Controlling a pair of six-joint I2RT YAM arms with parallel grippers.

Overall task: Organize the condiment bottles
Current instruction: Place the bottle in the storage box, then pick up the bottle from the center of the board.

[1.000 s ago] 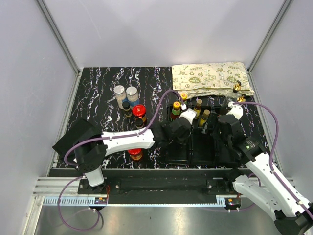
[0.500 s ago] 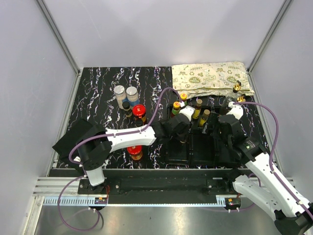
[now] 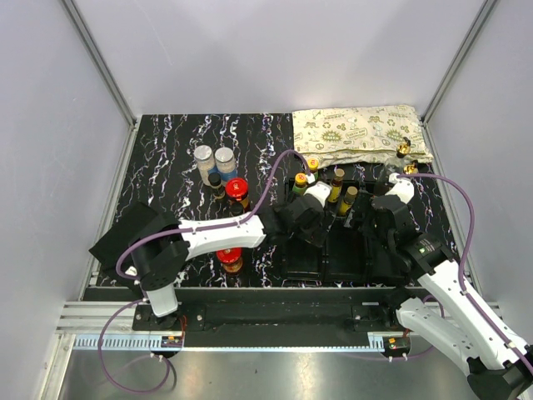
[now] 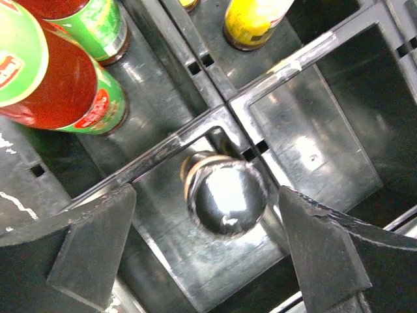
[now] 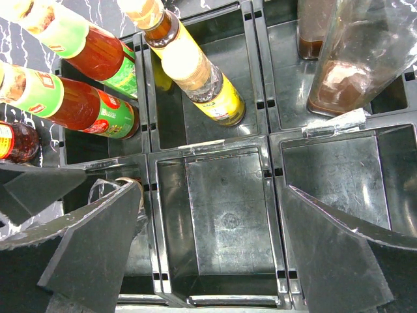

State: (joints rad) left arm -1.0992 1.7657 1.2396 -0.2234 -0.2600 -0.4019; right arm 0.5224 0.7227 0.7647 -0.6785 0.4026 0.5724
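My left gripper [image 3: 306,218] hangs open over the black compartment tray [image 3: 346,254]. In the left wrist view a black-capped bottle [image 4: 227,195] stands upright in a tray cell between the spread fingers [image 4: 91,251], untouched. Two red sauce bottles [image 4: 65,85] and a yellow one [image 4: 251,19] stand in cells behind it. My right gripper [image 5: 215,254] is open above an empty middle cell, holding nothing. A clear glass bottle [image 5: 352,59] with brown liquid stands at the tray's back right. Left of the tray stand two grey-lidded shakers [image 3: 214,156] and a red-lidded jar [image 3: 236,187].
A patterned cloth bag [image 3: 358,133] lies at the back right, with two gold-spouted bottles [image 3: 405,157] at its near edge. Another red-lidded jar [image 3: 231,262] stands under the left arm. Grey walls with metal posts enclose the marbled table [image 3: 166,150].
The left gripper has opened and let go of the black-capped bottle, which now stands in the tray cell. The right arm has not moved.
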